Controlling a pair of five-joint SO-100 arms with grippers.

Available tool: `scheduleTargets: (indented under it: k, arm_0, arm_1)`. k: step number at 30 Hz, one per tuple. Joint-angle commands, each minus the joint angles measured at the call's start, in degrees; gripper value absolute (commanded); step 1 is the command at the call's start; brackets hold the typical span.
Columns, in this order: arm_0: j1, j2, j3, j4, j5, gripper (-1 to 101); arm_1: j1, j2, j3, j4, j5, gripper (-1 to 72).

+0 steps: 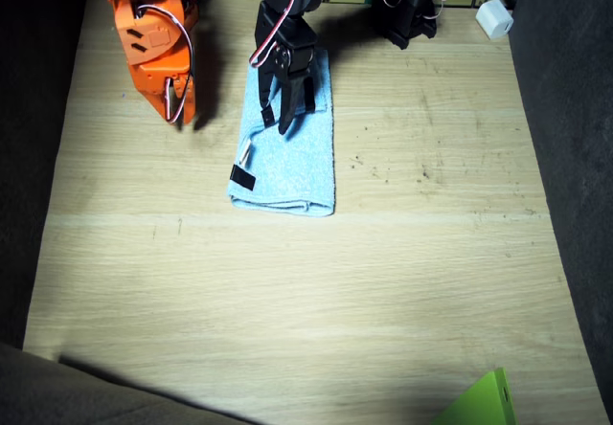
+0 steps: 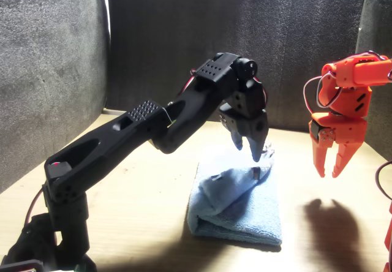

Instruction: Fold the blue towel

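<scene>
The blue towel (image 1: 287,162) (image 2: 236,214) lies folded into a narrow strip near the table's far middle. A black tape mark (image 1: 242,178) and a small white tag (image 1: 245,149) show on one long edge. My left gripper (image 1: 287,114) (image 2: 248,148), on the black arm, hangs just above the towel's far half. It points down with its jaws a little apart and nothing between them. My right gripper (image 1: 177,109) (image 2: 329,169), on the orange arm, hovers over bare wood beside the towel. It is open and empty.
A small white block (image 1: 495,18) sits at the far corner near the left arm's base. A green object (image 1: 479,404) pokes in at the near edge. Dark foam walls (image 2: 55,70) enclose the wooden table (image 1: 306,291).
</scene>
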Motion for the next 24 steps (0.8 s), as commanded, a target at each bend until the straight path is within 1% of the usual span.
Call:
scheduleTargets:
  k: [1, 4, 6, 8, 10, 11, 13, 15, 19, 21, 22, 23, 24]
  arm_0:
    - [-1.1, 1.1, -3.7, -0.1, 2.2, 36]
    - [-1.2, 3.3, -2.3, -0.6, 1.8, 33]
    - [0.1, 4.2, -1.9, 1.0, 0.9, 28]
    - [3.1, 6.8, 2.7, 1.6, -1.3, 18]
    - [6.7, 8.7, 7.6, 1.8, -2.9, 4]
    - [8.4, 10.0, 10.7, 1.8, -3.9, 1]
    - [11.4, 12.0, 15.7, 1.8, -6.9, 1]
    - [13.4, 14.7, 21.7, 1.8, -9.7, 5]
    - [12.0, 19.7, 31.4, 0.8, -12.8, 4]
    - [10.3, 23.1, 36.7, -2.4, -14.2, 4]
    - [9.4, 27.2, 42.8, -6.7, -14.9, 4]
    - [8.6, 33.9, 53.1, -14.2, -15.5, 5]
    - [7.9, 42.5, 66.3, -24.3, -15.8, 7]
  arm_1:
    - [0.4, 2.5, 0.8, -0.1, 0.1, 12.5]
    - [0.1, 2.5, 1.1, -0.4, 0.0, 12.5]
    - [-0.4, 2.7, 1.1, -0.1, 0.0, 12.5]
    - [-1.2, 4.1, 1.8, 0.5, -0.4, 12.4]
    - [-2.4, 6.9, 3.3, 0.7, -1.4, 12.4]
    - [-3.2, 8.4, 4.0, 0.8, -2.1, 12.4]
    - [-5.1, 9.9, 4.3, 1.1, -3.3, 12.4]
    - [-7.0, 10.3, 4.3, 1.1, -4.4, 12.5]
    - [-8.8, 10.1, 4.8, 0.2, -5.4, 12.5]
    - [-8.9, 10.0, 5.4, -0.6, -5.6, 12.5]
    - [-8.9, 9.8, 5.7, -1.1, -5.6, 12.5]
    - [-8.9, 9.6, 5.9, -1.4, -5.6, 12.5]
    - [-8.9, 9.3, 6.1, -1.7, -5.6, 12.5]
